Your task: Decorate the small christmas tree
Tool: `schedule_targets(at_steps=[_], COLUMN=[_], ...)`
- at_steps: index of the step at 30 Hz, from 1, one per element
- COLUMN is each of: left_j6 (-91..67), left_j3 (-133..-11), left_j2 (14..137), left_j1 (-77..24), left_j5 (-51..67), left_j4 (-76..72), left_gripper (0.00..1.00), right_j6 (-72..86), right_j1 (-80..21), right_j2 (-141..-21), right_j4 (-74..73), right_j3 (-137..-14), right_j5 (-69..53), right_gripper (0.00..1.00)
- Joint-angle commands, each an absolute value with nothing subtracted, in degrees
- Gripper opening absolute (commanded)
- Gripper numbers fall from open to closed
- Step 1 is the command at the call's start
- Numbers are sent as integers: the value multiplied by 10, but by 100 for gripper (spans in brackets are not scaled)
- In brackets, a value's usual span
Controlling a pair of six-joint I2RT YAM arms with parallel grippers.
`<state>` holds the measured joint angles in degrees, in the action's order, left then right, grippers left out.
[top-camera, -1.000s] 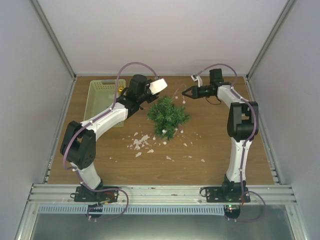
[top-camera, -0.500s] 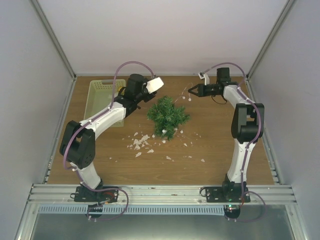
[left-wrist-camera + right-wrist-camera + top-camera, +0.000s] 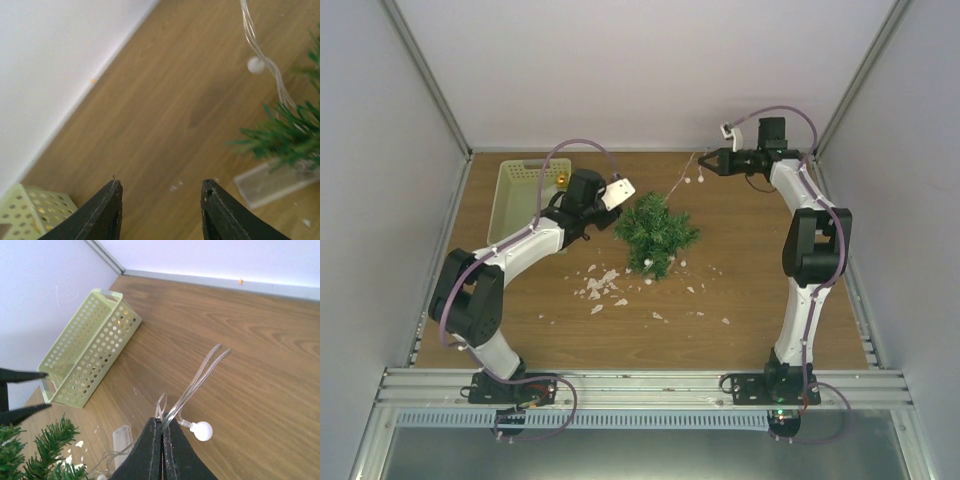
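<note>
The small christmas tree (image 3: pixel 656 232) stands mid-table, bushy and dark green; its branches show in the left wrist view (image 3: pixel 285 137) and the right wrist view (image 3: pixel 45 452). My right gripper (image 3: pixel 705 163) is shut on a clear light string (image 3: pixel 192 387) with white bulbs (image 3: pixel 203 431), held above the table behind the tree; the string (image 3: pixel 678 185) runs down to the tree. A clear battery box (image 3: pixel 272 182) lies by the tree's base. My left gripper (image 3: pixel 617 195) is open and empty, just left of the tree.
A pale yellow-green basket (image 3: pixel 523 198) stands at the back left, a gold ornament (image 3: pixel 561 180) at its right rim. White flakes (image 3: pixel 603 285) litter the table in front of the tree. Walls close in the back and sides.
My right gripper has moved back and to the right with the light string, drawing it out from the tree. My left gripper has dropped lower and forward, closer to the tree's left side.
</note>
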<state>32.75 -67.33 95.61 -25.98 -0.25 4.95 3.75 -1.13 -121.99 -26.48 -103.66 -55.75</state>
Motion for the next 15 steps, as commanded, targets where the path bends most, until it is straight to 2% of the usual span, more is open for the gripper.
schedule_targets(at_steps=[1, 15], left_j6=[281, 237], left_j3=[-634, -581], left_j2=[923, 920], left_j1=[-255, -241], left_j5=[23, 27], left_j4=[69, 63], left_gripper=[45, 45], right_j6=[49, 69], right_j1=[-21, -68], right_j2=[-1215, -1268], right_j4=[-256, -262], right_j3=[-1072, -1199], right_j5=[-560, -558], right_gripper=[1, 0])
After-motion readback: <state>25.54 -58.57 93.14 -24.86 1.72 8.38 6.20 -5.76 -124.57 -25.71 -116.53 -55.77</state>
